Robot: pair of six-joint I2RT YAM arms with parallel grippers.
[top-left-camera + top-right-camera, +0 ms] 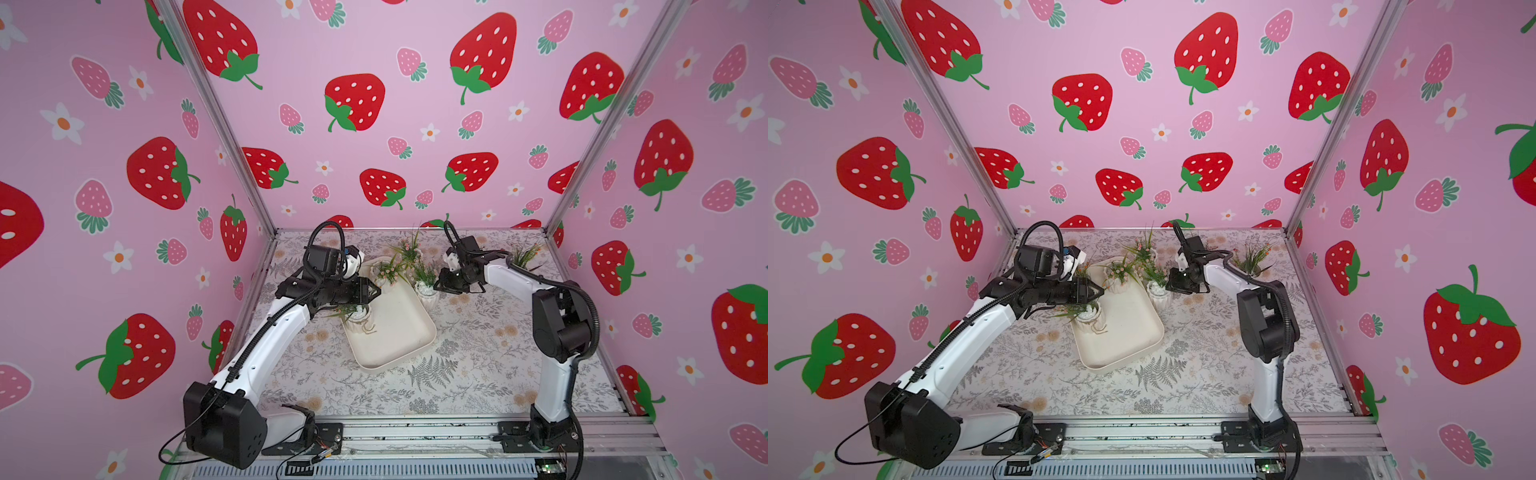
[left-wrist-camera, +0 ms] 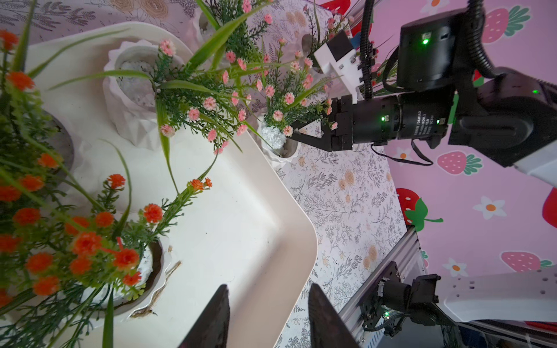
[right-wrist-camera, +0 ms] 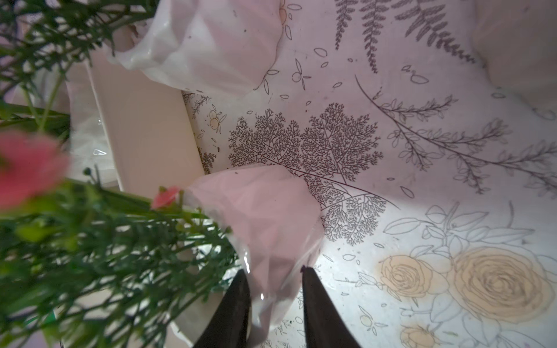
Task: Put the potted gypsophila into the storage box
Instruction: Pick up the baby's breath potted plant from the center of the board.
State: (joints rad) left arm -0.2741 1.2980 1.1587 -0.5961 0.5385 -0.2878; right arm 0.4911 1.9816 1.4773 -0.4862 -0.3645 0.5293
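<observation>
strawberry-printed pink walls [image 1: 291, 62] closed in a tabletop [image 1: 478, 353] under a fern-and-rose cloth, with the cream storage box [image 1: 399, 332] lying in the middle. the potted gypsophila [image 1: 427, 291], a small faceted white pot of pink sprays, stood on the cloth outside the box, just beside its rim and right at the tips of the right end effector [image 3: 272, 269]. that end effector was narrowed to a small gap with the pot's wall between its fingers [image 3: 232, 307]. both looked to touch the wall, but whether the grip had truly bitten i could not tell. the left end effector [image 2: 268, 286] hung partly open and empty over the box floor. an orange-flowered pot [image 2: 126, 271] sat off to one side of it and a pink-flowered pot [image 2: 132, 81] farther ahead, both inside the box.

the pot looked light and stiff, probably smooth enough to slip. it also looked top-heavy under long soft stems that would bend rather than carry load. the wall near the rim seemed the place to hold. it would want keeping upright so the white pebble filling stayed put, and lifting over the box's low rim just ahead of the tips.
</observation>
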